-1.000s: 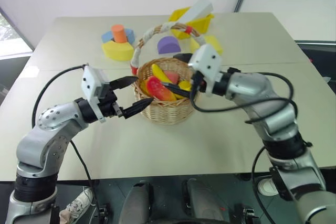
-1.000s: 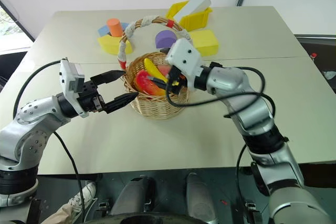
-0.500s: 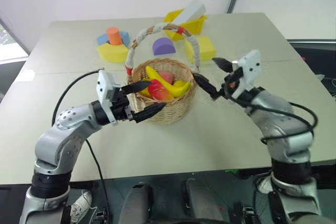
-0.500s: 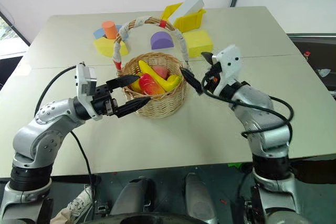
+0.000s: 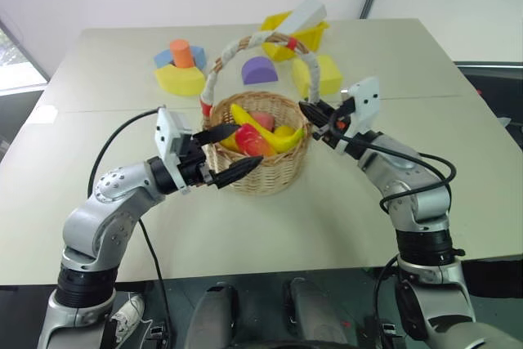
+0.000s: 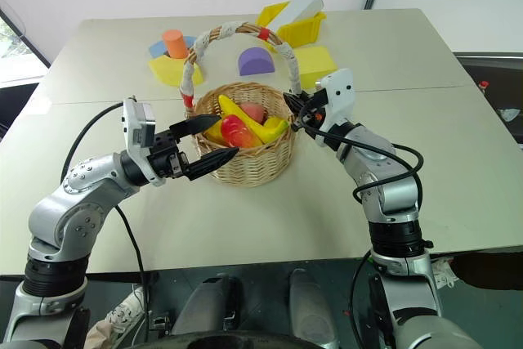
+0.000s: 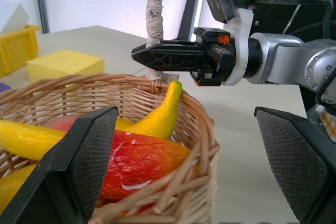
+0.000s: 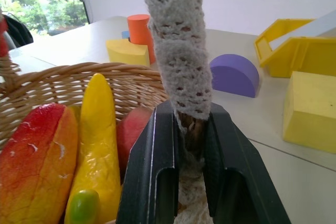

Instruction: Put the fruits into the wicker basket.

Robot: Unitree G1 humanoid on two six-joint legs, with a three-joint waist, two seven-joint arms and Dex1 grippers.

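Right gripper (image 8: 181,145), open a moment ago, now clamps the basket (image 5: 265,173) handle base. Left gripper (image 5: 229,153) stands wide at the basket's near rim. Fruits (image 5: 261,132) lie inside; task appears still under way.

Arms: silver-grey jointed shells, black bands at elbows and wrists. White camera housings on both wrists. Loose black cables looped alongside. Black ribbed fingers (image 7: 173,57); small red marking near their base, possibly a label.

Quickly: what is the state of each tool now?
Left tool: open, holding nothing.
Right tool: closed on the white-wrapped handle of the round tan wicker basket.
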